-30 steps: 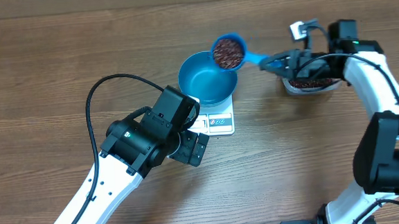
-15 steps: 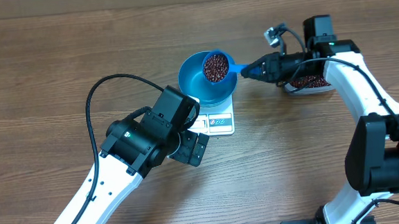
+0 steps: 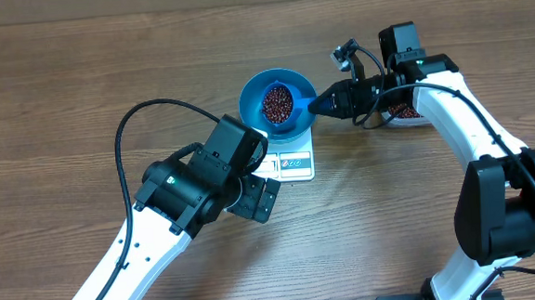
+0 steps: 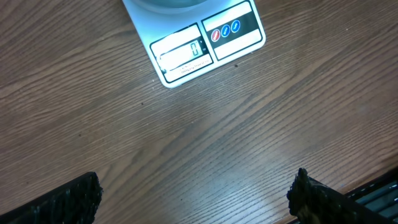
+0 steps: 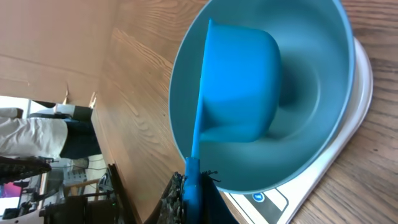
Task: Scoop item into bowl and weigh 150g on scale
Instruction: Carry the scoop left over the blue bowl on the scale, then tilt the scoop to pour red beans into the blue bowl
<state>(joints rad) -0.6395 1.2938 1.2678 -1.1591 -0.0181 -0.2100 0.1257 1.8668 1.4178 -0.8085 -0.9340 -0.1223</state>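
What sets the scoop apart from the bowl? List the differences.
The scoop is smaller and has a handle; the bowl is wider, with none. The scoop is held in the air by the right tool; the bowl sits on the scale. The scoop carries beans; the bowl's visible inside is bare. Both are bright blue.

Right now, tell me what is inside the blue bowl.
A blue scoop loaded with red-brown beans hangs in or just over the bowl. The bowl wall that shows is bare. The scoop covers the floor beneath it, so beans there cannot be ruled out.
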